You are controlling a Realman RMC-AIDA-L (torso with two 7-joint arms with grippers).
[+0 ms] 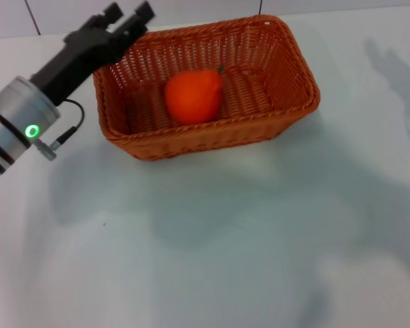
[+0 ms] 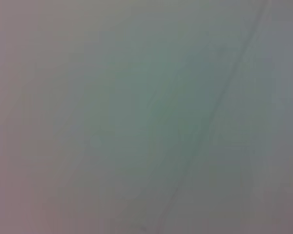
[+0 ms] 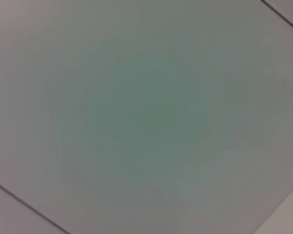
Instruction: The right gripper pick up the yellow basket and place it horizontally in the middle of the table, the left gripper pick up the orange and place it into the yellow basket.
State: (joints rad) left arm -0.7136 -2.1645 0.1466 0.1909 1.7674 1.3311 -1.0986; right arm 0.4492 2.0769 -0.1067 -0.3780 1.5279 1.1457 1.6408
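Observation:
The orange-brown woven basket [image 1: 287,65] lies lengthwise across the far middle of the white table [image 1: 212,253]. The orange [image 1: 193,96] rests inside it, left of the basket's centre, stem toward the back. My left gripper [image 1: 128,14], on the silver wrist with the green ring, hovers over the basket's far left corner, apart from the orange, with its two black fingers slightly apart and empty. The right gripper is out of view in the head view. Both wrist views show only blurred pale surface.
The table's back edge and a tiled wall [image 1: 55,14] run behind the basket. A thin cable [image 1: 68,133] hangs from the left wrist beside the basket's left end. Grey shadows lie on the tabletop in front and at the right.

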